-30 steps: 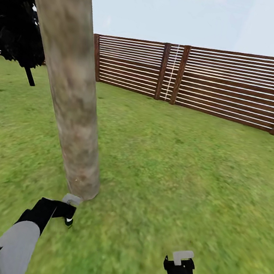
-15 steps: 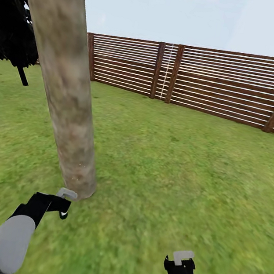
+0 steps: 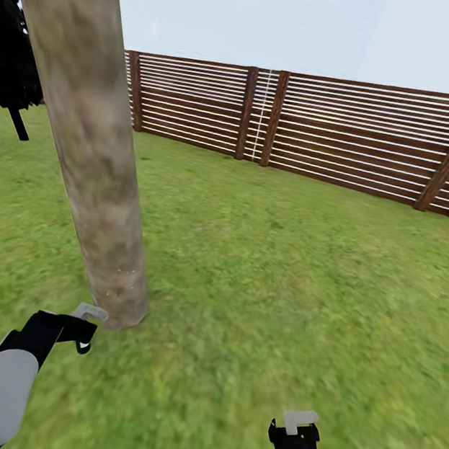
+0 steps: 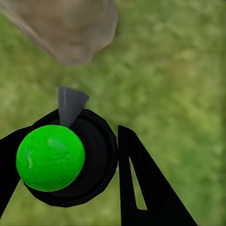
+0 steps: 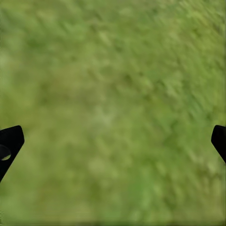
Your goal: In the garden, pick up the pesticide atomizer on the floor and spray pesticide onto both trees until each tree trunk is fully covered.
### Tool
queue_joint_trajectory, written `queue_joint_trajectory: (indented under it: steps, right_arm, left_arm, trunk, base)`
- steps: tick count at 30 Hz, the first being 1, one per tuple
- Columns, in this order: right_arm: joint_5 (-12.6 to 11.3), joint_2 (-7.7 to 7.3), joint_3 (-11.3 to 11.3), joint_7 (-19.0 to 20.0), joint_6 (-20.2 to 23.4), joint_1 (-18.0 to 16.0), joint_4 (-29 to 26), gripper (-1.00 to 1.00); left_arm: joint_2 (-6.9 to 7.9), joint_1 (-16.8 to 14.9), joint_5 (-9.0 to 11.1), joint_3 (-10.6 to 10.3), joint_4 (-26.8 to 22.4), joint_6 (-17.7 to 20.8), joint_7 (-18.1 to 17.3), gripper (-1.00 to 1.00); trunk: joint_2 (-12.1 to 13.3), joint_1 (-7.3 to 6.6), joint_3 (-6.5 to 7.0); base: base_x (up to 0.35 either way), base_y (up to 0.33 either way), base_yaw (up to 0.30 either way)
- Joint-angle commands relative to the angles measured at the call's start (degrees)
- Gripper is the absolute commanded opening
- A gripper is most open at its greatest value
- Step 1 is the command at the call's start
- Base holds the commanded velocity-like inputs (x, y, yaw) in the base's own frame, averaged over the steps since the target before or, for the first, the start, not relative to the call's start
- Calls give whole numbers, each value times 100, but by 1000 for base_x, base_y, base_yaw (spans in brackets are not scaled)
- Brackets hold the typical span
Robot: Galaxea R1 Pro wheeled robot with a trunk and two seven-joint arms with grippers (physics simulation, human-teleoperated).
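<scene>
Left tool (image 3: 81, 338): black fingers clamped on the pesticide atomizer (image 4: 66, 160), a black round body with a bright green ball top and a grey nozzle, held low just beside the foot of the thick mottled grey-brown tree trunk (image 3: 87, 128). In the left wrist view the grey nozzle is seen aimed at the trunk base (image 4: 70, 28), close but not touching. Right tool (image 3: 298, 433): fingers spread wide apart over the green grass lawn (image 3: 281, 278), nothing held. A few faint pale specks of pesticide (image 3: 128, 274) are noted near the trunk foot; coverage higher up cannot be judged. Brown slatted wooden fence (image 3: 356, 137) behind.

Step judged: spraying of this trunk, early. The nozzle is best kept square to the bark, swept slowly upward and around, with a small gap held so the mist spreads and the tip is not knocked against the trunk
</scene>
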Motion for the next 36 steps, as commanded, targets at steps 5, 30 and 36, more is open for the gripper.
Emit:
queue_joint_trajectory:
  steps: [5, 30, 36]
  right_arm:
    - [26, 17, 16, -37, -4, -5, 8, 100]
    - [35, 5, 16, -37, -4, -5, 78, 100]
    - [35, 11, 16, -37, -4, -5, 79, 100]
  left_arm:
    - [-61, -28, 162, 30, -18, 22, -35, -100]
    - [-68, -275, 446, 4, -509, 52, -62, -100]
    - [-42, -252, 438, -9, -596, 46, -73, -100]
  trunk:
    - [-204, 109, -100]
    - [-1207, 658, -663]
    - [-1247, 680, -681]
  base:
    - [0, 0, -2]
    - [0, 0, 10]
    - [0, 0, 0]
